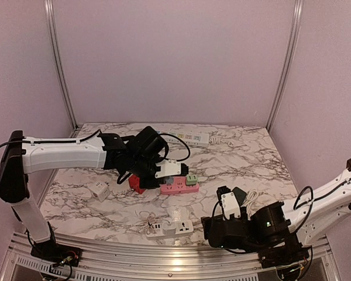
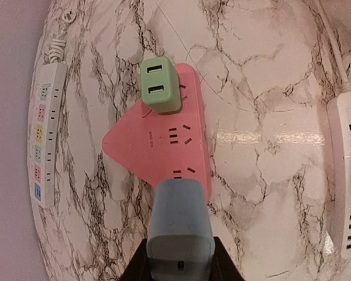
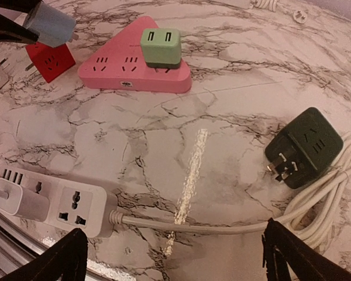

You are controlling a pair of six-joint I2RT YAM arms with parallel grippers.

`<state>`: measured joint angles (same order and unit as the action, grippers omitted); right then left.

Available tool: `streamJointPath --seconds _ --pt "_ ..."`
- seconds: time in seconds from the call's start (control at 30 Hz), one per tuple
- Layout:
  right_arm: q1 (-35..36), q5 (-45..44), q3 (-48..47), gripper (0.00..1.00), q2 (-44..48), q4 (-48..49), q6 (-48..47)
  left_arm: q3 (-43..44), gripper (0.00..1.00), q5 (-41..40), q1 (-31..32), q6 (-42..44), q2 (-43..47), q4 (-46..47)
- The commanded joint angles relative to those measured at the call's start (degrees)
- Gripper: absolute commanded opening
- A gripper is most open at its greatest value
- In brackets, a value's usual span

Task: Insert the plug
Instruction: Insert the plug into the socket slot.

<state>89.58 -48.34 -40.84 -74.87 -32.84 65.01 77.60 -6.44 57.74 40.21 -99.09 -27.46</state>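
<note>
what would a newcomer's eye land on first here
The bright pink triangular power strip mid-table, a green adapter plugged into it. Next, the left gripper shut on a grey-blue plug over the strip's corner, while the right gripper sits open near the front edge.

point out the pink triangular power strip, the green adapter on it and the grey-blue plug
pink triangular power strip point(image 2: 128, 149), left wrist view, bare top face
green two-port adapter point(image 2: 155, 79), left wrist view, between its ports
grey-blue plastic plug point(image 2: 180, 219), left wrist view, middle of its body
</note>
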Motion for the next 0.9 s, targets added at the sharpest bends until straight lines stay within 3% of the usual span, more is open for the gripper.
streamJointPath --seconds 0.0,0.2,0.33,0.57,0.87 --pt "0.59 0.04 3.98 0.99 2.83 9.23 2.81 3.82 0.0 2.06 -1.72 5.64 -3.2 -6.66" --pt "0.74 -0.86 8.68 0.98 2.7 19.0 3.05 7.46 0.0 1.41 -3.07 9.14 -6.58 -7.7" --pt "0.87 -2.77 9.79 0.99 4.56 20.38 2.6 12.42 0.0 1.62 -3.07 10.24 -10.11 -11.79" --pt "0.94 -4.37 16.97 0.98 11.42 28.55 0.89 17.37 0.0 -1.47 -3.04 10.53 -14.38 -13.62" --pt "0.9 -4.93 24.25 0.99 22.59 31.51 2.74 19.73 0.0 -4.84 -3.05 6.32 -18.11 -13.69"
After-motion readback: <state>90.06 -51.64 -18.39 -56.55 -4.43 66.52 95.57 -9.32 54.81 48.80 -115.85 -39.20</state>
